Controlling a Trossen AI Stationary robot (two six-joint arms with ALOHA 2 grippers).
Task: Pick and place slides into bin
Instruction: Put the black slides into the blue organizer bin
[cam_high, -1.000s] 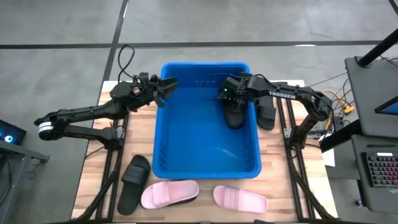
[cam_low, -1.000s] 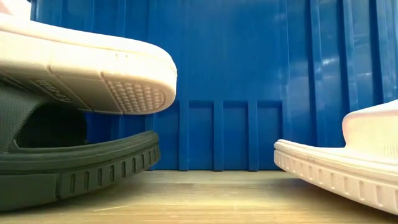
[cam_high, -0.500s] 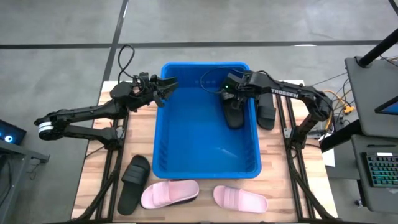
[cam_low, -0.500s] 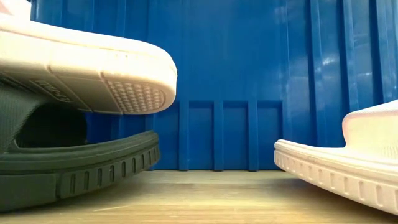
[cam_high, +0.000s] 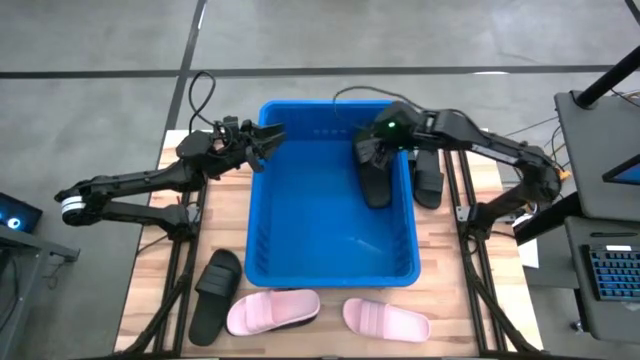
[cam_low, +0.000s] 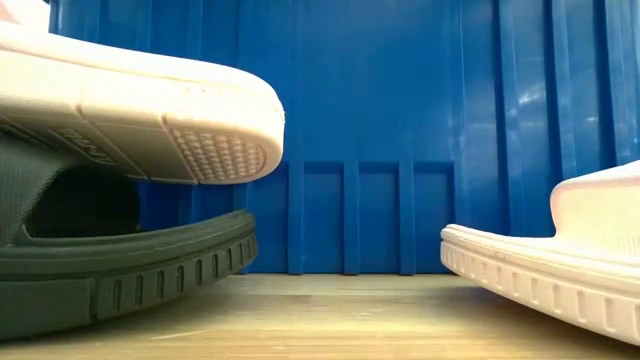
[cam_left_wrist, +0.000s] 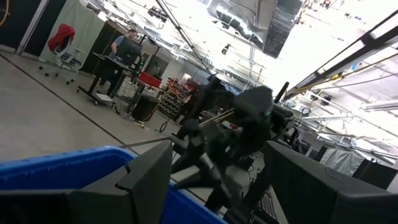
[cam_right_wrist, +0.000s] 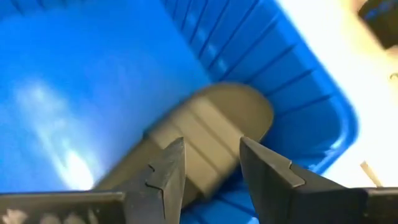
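- High view: your right gripper hangs over the big blue plastic bin, above a matte black slide leaning on its right wall. Your left gripper waits at the rim.
- Low view: a pale pink slide is stacked on a black one; grabbing carelessly could drag both.
- Left wrist view: fingers parted, empty.
- Right wrist view: fingers spread, holding nothing; descending could jam into the wall.

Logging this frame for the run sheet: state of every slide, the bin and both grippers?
bin: upright, holds one slide
black slide in bin: released, against the right wall
black slide right of bin: on table
black slide front-left: on table, beside a pink one
left pink slide: on another black slide
right pink slide: flat on table
right gripper: open, above binned slide
left gripper: open, at bin's left rim
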